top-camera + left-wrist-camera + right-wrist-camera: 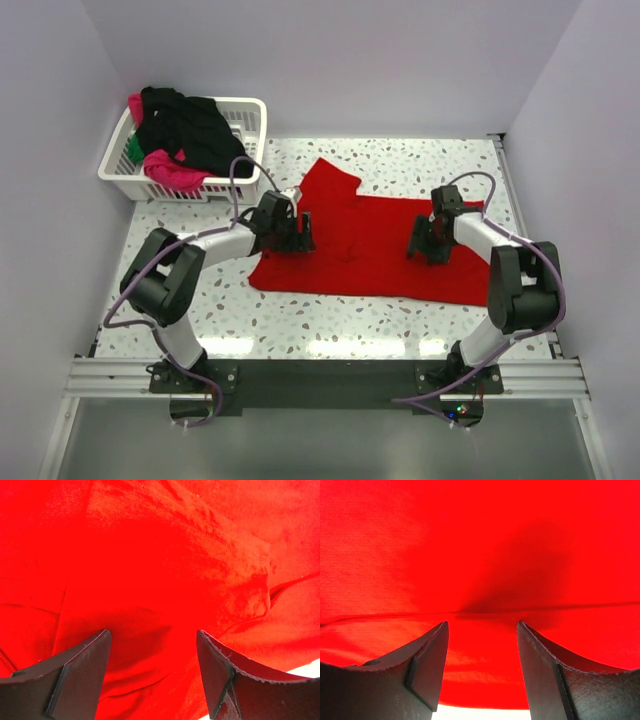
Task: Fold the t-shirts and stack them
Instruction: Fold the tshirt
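Note:
A bright red t-shirt (pixel 362 250) lies spread across the middle of the speckled table, one sleeve pointing toward the back. My left gripper (pixel 300 237) hangs open over the shirt's left part; only red cloth (pixel 165 580) shows between its spread fingers (pixel 85 670). My right gripper (pixel 428 246) is open over the shirt's right part, close above a fold line in the cloth (pixel 485 570), with nothing between its fingers (pixel 427 665). More t-shirts, black (pixel 190 125), magenta-pink (pixel 172 170) and green (pixel 134 150), are heaped in the basket.
A white plastic lattice basket (pixel 248 112) stands at the back left corner of the table. White walls close in the left, back and right sides. The arm bases sit on a rail (pixel 330 378) at the near edge.

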Motion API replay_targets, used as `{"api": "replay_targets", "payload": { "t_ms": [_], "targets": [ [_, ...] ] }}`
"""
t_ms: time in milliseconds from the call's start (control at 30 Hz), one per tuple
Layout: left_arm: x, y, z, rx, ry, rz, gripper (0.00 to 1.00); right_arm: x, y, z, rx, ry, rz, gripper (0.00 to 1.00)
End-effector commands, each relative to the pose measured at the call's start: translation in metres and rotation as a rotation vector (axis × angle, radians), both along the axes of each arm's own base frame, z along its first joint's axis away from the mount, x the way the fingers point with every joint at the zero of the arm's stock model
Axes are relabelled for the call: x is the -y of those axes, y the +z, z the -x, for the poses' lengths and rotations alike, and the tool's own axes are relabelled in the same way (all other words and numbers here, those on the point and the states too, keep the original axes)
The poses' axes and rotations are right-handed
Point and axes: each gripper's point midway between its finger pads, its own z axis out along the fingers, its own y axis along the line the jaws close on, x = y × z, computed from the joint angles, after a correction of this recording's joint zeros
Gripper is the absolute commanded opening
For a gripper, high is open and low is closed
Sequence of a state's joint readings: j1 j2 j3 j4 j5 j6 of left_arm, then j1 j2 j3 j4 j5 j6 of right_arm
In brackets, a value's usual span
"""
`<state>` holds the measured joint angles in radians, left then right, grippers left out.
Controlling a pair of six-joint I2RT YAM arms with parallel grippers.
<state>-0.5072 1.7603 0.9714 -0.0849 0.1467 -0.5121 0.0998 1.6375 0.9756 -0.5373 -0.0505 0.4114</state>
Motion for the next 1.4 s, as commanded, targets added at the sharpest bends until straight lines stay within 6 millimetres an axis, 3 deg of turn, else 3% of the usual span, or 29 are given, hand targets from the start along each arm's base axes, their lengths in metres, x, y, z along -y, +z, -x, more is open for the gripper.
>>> {"api": "replay_targets", "payload": {
  "t_ms": [0,167,333,533,667,867,1033,1167,1233,1367],
  "targets": [
    [-0.013,-0.018,0.031,-0.089,-0.018,-0.029,0.74,0.005,-0.010,0.020,-0.072,-0.028,0.028,0.60],
    [-0.017,-0.020,0.051,-0.123,0.010,0.005,0.75,0.002,-0.019,0.038,-0.145,-0.026,0.006,0.60],
    [-0.038,-0.035,0.077,-0.157,0.084,-0.016,0.75,0.003,-0.025,0.071,-0.248,-0.042,0.002,0.59],
    [-0.059,-0.036,0.107,-0.171,0.198,-0.020,0.75,0.000,-0.022,0.112,-0.307,-0.076,-0.031,0.59],
    [-0.073,-0.044,0.138,-0.226,0.244,-0.030,0.74,-0.003,-0.020,0.132,-0.338,-0.109,-0.054,0.59],
    [-0.085,-0.037,0.162,-0.250,0.303,-0.018,0.74,-0.002,-0.012,0.147,-0.323,-0.132,-0.059,0.59],
    [-0.082,-0.019,0.162,-0.226,0.319,0.033,0.74,-0.007,-0.006,0.154,-0.317,-0.156,-0.096,0.59],
    [-0.071,0.008,0.145,-0.178,0.286,0.053,0.74,-0.007,0.010,0.149,-0.293,-0.146,-0.091,0.59],
    [-0.066,0.020,0.134,-0.144,0.254,0.048,0.75,-0.007,0.028,0.133,-0.240,-0.134,-0.092,0.60],
    [-0.048,0.064,0.098,-0.029,0.178,0.055,0.77,-0.001,0.063,0.103,-0.119,-0.137,-0.067,0.60]
  ]
}}
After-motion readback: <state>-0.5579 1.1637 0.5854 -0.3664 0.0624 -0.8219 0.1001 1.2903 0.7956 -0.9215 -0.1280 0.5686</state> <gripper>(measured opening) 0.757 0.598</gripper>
